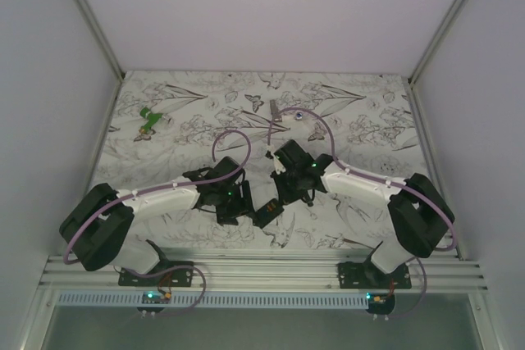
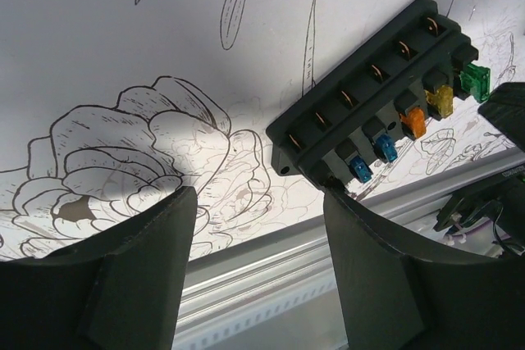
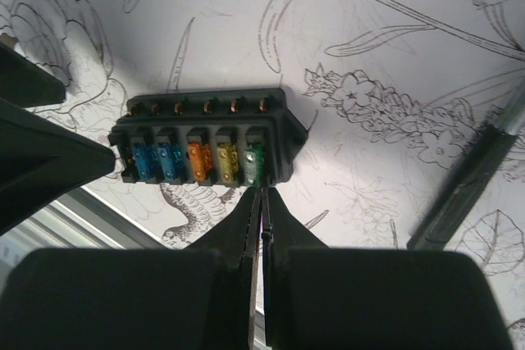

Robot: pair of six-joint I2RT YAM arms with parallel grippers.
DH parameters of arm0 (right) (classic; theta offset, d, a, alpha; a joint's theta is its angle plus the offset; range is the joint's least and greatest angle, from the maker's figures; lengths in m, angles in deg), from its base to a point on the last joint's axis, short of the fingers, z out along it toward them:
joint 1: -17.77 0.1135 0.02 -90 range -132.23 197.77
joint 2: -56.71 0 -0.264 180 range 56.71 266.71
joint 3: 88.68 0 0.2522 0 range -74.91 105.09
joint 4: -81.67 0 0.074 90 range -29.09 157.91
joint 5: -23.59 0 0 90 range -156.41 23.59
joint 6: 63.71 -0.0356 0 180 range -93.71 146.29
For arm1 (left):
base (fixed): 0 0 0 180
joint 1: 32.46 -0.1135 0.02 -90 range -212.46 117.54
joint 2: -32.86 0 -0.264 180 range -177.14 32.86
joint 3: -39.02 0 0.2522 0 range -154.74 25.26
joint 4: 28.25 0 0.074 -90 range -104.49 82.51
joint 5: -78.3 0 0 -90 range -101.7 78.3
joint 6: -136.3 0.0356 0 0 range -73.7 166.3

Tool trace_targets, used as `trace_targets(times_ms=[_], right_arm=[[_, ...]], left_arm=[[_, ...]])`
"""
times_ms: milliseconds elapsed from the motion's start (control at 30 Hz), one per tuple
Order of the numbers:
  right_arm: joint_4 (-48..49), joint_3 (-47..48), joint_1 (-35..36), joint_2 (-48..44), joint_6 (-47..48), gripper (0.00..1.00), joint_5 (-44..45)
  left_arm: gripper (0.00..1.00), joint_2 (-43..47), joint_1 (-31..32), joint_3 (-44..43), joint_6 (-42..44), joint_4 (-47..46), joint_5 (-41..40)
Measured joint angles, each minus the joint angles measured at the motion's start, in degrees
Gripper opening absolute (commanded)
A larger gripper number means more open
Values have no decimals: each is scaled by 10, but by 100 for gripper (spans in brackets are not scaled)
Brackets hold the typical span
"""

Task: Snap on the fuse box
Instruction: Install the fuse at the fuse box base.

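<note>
Black matte plastic forms the fuse box, which lies on the printed table near its front edge, between the two arms. The right gripper has its jaws pressed together into one thin wedge, tips at the green fuse. The left gripper has its jaws apart with nothing between them, the box's corner just beside one finger.

A good push would probably run straight into the slot, square to the face. The left jaws should brace the far end so the light box does not skid on the smooth surface. A glancing press could tip a fuse.

The box is a ribbed oblong. Its open face carries translucent blade fuses in a row: blue, blue, orange, yellow, green. A line of small brass terminals sits above them.
</note>
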Motion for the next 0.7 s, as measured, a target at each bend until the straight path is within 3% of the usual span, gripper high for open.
trace_targets(times_ms=[167,367,500,700], right_arm=[[-12,-4,-5,-17,7,15,2],[-12,3,-5,-51,21,18,-6],[-14,24,-5,-41,31,21,-7],[-14,33,-5,-5,33,24,-9]], left_arm=[[69,0,0,0,0,7,0],[76,4,0,-5,10,12,-7],[81,22,0,-9,28,14,-22],[80,48,0,-9,42,14,-37]])
